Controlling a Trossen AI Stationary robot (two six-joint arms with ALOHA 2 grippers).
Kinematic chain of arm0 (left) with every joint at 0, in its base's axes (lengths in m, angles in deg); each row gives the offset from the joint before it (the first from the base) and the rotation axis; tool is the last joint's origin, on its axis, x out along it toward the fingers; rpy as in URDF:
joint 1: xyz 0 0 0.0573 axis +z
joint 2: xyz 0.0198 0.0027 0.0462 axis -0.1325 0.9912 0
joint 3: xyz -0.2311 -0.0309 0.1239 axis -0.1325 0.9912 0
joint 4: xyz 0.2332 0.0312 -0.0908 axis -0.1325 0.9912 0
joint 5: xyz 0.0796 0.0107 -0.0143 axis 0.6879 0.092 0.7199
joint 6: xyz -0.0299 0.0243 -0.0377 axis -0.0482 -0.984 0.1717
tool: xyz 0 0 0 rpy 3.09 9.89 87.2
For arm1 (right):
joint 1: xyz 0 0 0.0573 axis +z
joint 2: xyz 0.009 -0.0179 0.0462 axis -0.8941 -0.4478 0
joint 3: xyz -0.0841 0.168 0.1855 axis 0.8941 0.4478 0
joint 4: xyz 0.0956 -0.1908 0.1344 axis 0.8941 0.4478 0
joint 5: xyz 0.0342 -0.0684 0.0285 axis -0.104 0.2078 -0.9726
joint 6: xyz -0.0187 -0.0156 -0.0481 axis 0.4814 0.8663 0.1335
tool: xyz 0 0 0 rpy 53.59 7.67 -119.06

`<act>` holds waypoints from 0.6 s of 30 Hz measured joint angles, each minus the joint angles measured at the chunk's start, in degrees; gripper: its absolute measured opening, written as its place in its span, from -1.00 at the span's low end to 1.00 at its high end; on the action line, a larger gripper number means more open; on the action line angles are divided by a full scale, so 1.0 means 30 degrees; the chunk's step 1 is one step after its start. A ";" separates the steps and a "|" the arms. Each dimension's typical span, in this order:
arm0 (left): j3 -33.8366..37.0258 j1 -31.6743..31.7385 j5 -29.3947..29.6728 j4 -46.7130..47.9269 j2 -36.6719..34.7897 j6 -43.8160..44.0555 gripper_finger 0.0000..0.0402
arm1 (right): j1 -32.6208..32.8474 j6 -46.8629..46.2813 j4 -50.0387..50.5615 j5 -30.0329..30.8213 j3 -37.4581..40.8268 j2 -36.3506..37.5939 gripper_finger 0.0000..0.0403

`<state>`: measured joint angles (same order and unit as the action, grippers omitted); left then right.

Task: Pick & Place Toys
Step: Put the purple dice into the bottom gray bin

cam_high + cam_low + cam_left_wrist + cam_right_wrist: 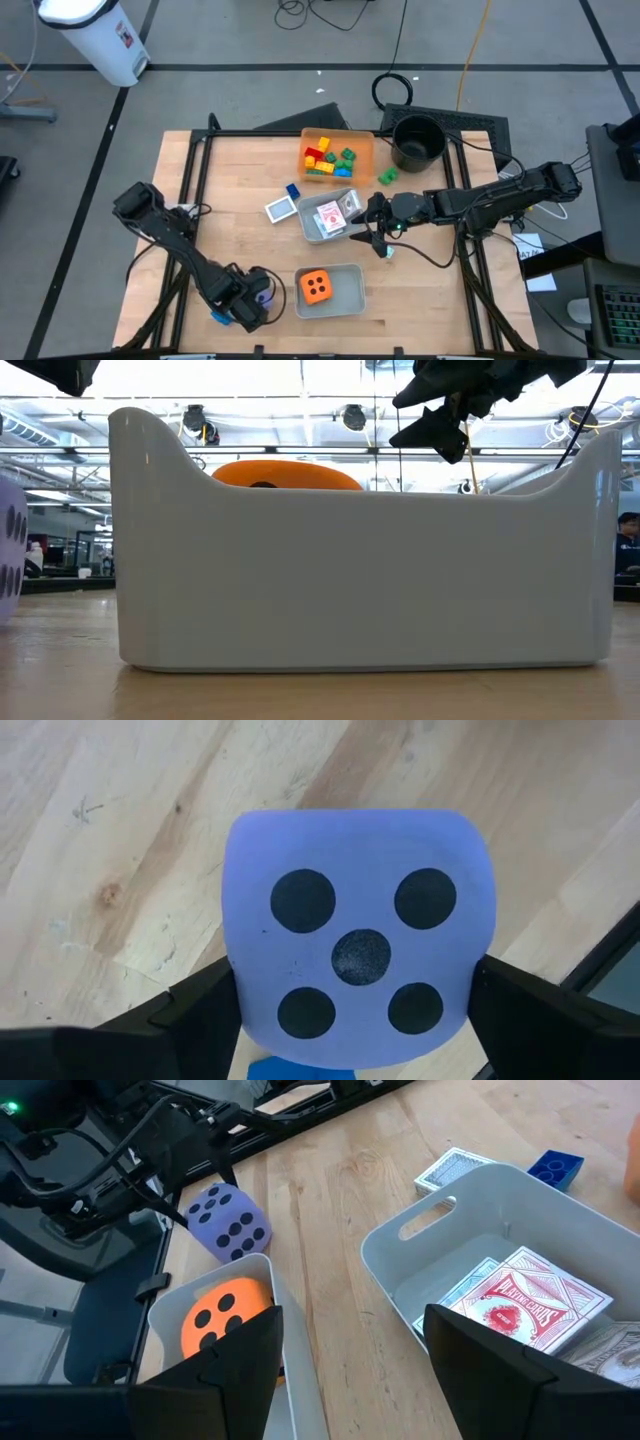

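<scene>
The purple die [358, 935] sits on the table [230, 190] by its near left edge, between the left gripper's [355, 1005] fingers, which clamp two opposite faces. It is judged light, soft, squashy; flat sides are best pinched. The right gripper [377, 238] is held apart, empty, over the card tray [405, 1260].

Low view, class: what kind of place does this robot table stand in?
Probably a large robotics lab or workshop: ceiling beams with lights run behind the grey tray, cables trail over the taped floor, and more workstations stand beyond.
</scene>
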<state>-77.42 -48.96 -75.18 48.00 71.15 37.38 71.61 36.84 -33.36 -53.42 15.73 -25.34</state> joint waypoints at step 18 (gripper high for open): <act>0.0025 0.2320 0.1716 0.0537 -0.5754 -0.0368 0.61 | 0.0000 -0.0083 -0.0215 -0.0049 0.0000 0.0000 0.18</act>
<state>-77.34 -42.00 -70.03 49.61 53.88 36.28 71.61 36.59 -34.00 -53.57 15.73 -25.34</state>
